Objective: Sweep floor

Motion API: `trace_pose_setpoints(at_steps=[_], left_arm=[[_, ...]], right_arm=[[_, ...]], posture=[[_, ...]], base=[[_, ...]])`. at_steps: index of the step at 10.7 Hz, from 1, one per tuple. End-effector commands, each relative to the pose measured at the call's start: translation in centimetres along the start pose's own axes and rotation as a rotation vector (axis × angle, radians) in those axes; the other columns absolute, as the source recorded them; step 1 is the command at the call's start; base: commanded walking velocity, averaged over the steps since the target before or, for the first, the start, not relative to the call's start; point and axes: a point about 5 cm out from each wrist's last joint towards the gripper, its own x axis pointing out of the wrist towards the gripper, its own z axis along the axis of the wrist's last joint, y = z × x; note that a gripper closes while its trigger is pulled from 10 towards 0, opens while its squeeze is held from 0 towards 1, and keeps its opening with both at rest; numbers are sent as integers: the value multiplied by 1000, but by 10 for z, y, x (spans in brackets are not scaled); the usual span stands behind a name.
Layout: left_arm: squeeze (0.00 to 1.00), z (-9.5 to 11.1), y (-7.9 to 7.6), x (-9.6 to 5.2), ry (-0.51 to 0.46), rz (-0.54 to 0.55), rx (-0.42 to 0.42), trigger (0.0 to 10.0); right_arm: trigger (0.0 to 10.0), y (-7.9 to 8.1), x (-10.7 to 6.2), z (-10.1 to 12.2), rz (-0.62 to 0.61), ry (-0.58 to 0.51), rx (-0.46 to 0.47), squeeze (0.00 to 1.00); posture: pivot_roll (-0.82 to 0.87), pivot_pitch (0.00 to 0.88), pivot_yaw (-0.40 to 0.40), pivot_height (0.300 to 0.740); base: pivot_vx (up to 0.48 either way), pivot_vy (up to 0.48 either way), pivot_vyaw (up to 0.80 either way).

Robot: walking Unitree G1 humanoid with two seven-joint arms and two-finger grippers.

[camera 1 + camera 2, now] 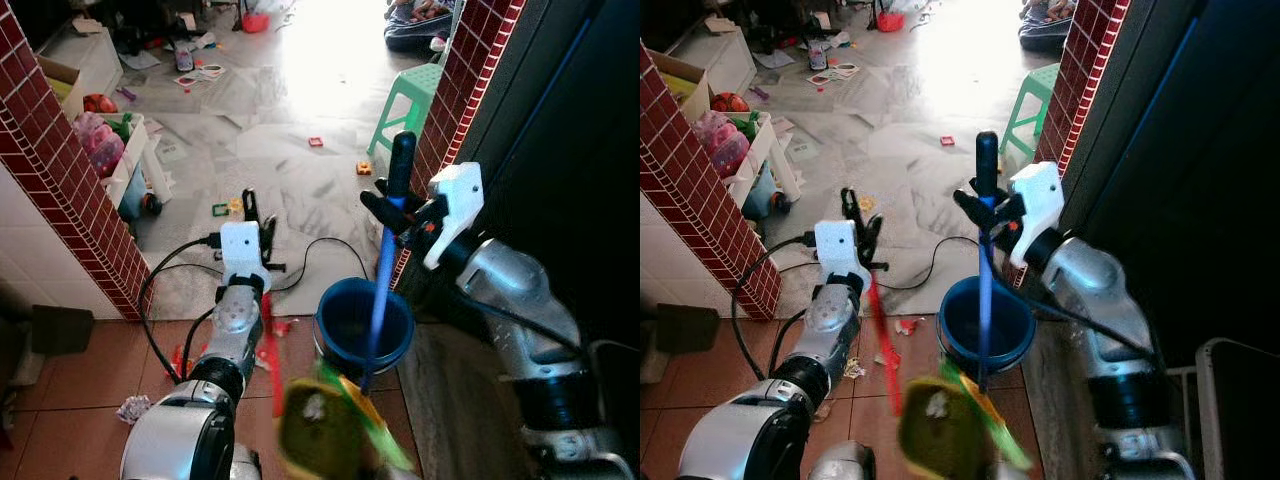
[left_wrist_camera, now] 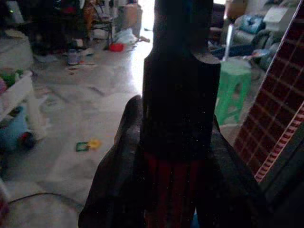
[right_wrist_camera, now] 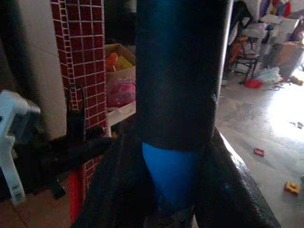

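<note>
— So how far along is the sweep?

— Barely begun, by the look of it: toy bits and paper scraps dot the pale floor beyond the brick pillar.

— Where are the tools?

— A red-handled dustpan is clamped in the left gripper, its shaft running down toward the robot. A blue-handled broom stands almost upright before the robot, black grip on top, the right gripper closed round it. A green stool waits ahead.

Head stereo looking down, wrist cameras close-up
</note>
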Motion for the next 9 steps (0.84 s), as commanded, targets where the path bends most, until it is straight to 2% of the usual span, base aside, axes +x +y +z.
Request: trace_pose_setpoints(at_steps=[1, 3, 4, 6, 8, 9], left_arm=[[0, 16, 1, 7, -68, 7, -44, 10000], [0, 24, 3, 9, -102, 21, -58, 10000], [0, 26, 7, 8, -101, 8, -63, 10000], [0, 33, 14, 5, -127, 7, -22, 10000], [0, 48, 18, -4, -164, -19, -20, 10000], [0, 55, 20, -11, -180, -27, -32, 10000]], right_arm=[[10000, 0, 2, 10, -20, -53, -43, 0], [10000, -8, 3, 8, -93, -50, -42, 0], [10000, -18, 0, 5, -174, -39, -93, 0], [10000, -23, -7, 2, -229, -41, -139, 0], [10000, -29, -19, -11, -327, -12, -201, 0], [10000, -29, -25, -23, -365, 12, -184, 0]], posture=[[-63, 9, -34, 740], [-60, 8, -34, 740], [-58, 7, -30, 740], [-55, 8, -21, 740], [-47, 11, -15, 740], [-41, 9, -15, 740]], base=[[0, 0, 0], [0, 0, 0], [0, 0, 0], [0, 0, 0], [0, 0, 0], [0, 0, 0]])
